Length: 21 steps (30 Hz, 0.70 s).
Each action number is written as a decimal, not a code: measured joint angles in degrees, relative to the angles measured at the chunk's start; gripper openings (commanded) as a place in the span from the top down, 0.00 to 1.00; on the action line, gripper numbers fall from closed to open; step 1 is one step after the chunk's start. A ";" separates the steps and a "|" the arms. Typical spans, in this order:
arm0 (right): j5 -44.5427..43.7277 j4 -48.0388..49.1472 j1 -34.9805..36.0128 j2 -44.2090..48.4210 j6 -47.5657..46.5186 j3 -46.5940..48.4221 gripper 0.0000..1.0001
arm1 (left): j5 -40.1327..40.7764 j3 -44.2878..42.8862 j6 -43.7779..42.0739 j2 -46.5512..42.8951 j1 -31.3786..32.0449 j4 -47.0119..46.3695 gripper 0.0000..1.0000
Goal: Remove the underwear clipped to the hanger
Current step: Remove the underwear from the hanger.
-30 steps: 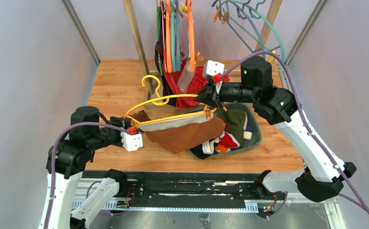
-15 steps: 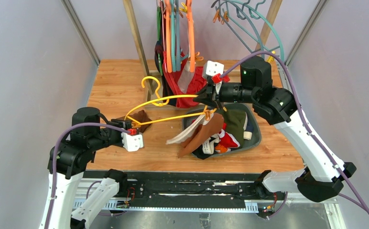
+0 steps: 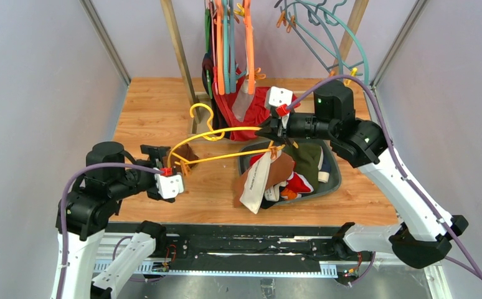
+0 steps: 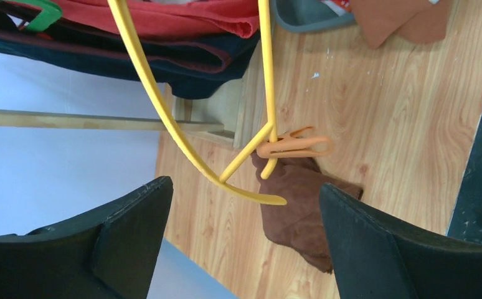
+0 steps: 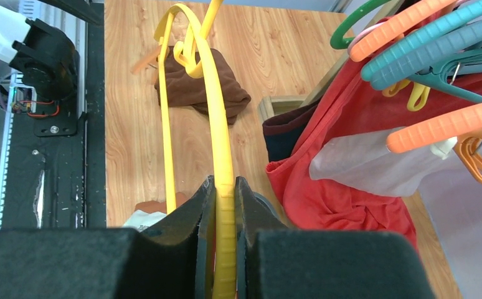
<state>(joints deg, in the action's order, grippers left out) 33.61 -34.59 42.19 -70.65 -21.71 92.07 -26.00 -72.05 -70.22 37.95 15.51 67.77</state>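
Two hands flank the yellow hanger (image 3: 217, 130): left hand (image 4: 243, 185) wide and empty by the bare left clip (image 4: 294, 147); brown briefs (image 3: 280, 169), judged light and limp, hang from the right clip (image 3: 274, 149) over the bin (image 3: 334, 163), best pinched just below that clip; right hand (image 5: 225, 187) clamps the hanger.

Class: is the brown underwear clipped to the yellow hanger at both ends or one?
One end. The brown underwear dangles from the yellow hanger near the right gripper; the left orange clip holds none of it.
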 measured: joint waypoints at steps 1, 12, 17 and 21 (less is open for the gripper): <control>-0.37 0.00 0.00 0.37 -0.42 -0.37 0.99 | -0.50 -0.26 0.57 -0.07 0.00 -0.02 0.05; -1.25 -0.46 0.02 4.87 -5.81 -4.44 0.99 | -5.60 1.44 22.56 0.31 0.00 -12.55 0.02; -0.44 -1.36 0.02 6.67 -8.15 -6.03 0.99 | -6.38 3.72 29.88 3.39 0.00 -17.90 0.07; 0.98 -2.25 0.02 7.89 -10.14 -7.19 1.00 | -8.76 4.55 33.22 6.49 0.00 -18.88 0.14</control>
<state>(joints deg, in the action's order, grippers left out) 34.59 -36.84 42.22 -62.76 -31.86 84.88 -34.76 -67.51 -36.99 44.45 15.51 48.88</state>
